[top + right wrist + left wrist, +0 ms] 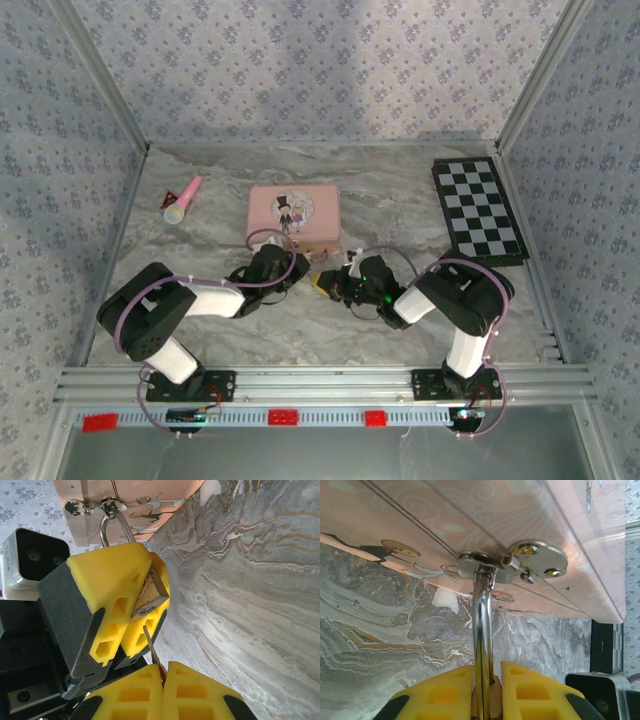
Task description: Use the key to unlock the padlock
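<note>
The padlock (pixel 150 592) is a small brass body with a silver shackle (pixel 482 625). My left gripper (pixel 487 690) is shut on it, its yellow pads on either side of the body. The shackle runs through the metal hasp (pixel 520 560) on the front of the pink tin (pixel 293 215). My right gripper (pixel 162 680) is shut on the key (pixel 150 645). The key's thin blade points up at the padlock's underside, its tip a short gap below the keyhole face. In the top view both grippers meet just in front of the tin, left gripper (pixel 305 268) and right gripper (pixel 330 283).
A pink-and-yellow toy microphone (pixel 184 200) lies at the back left. A black-and-white chessboard (pixel 478 210) lies at the back right. Patterned walls close in the marbled table on three sides. The pink tin (pixel 470 525) stands directly behind the padlock.
</note>
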